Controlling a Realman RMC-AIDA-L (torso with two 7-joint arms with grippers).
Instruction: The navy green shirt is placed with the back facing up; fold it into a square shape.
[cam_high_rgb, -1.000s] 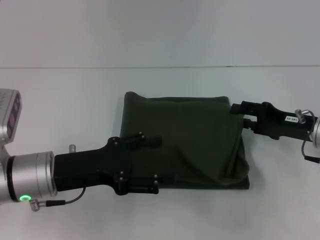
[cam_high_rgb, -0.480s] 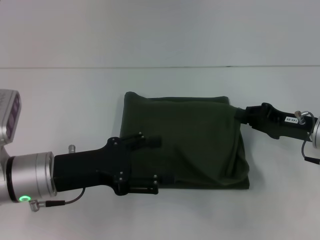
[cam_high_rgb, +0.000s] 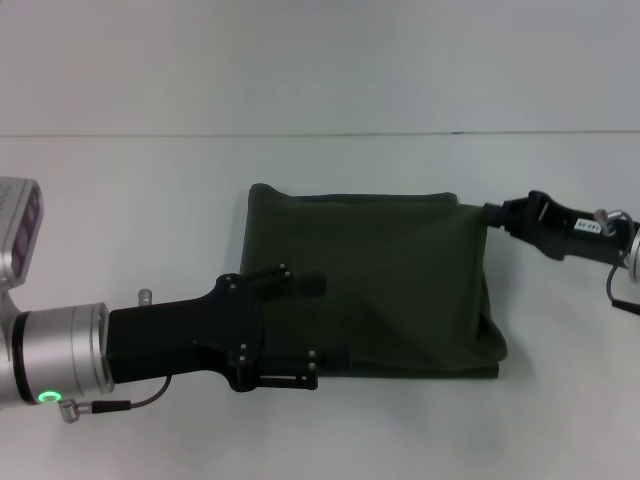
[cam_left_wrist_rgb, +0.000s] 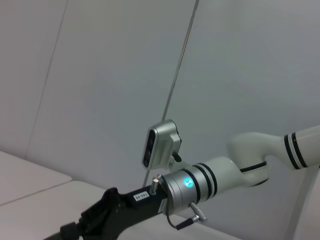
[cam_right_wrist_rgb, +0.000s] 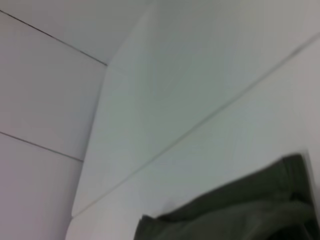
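The navy green shirt (cam_high_rgb: 375, 285) lies folded into a plain rectangle in the middle of the white table, and part of it shows in the right wrist view (cam_right_wrist_rgb: 235, 212). My right gripper (cam_high_rgb: 490, 213) is at its far right corner, shut on the cloth, which is stretched taut toward it. My left gripper (cam_high_rgb: 310, 330) rests over the shirt's near left part, its two fingers spread wide apart and open. The left wrist view shows the right arm (cam_left_wrist_rgb: 192, 182) against the wall.
The white table (cam_high_rgb: 140, 220) stretches around the shirt on every side. Its far edge meets a pale wall (cam_high_rgb: 320, 60). My left arm's silver wrist (cam_high_rgb: 60, 355) reaches in from the near left.
My right gripper closed on the far right corner and drew back to the right. The corner pulled out and the wrinkles along the right side flattened. The left gripper stayed put.
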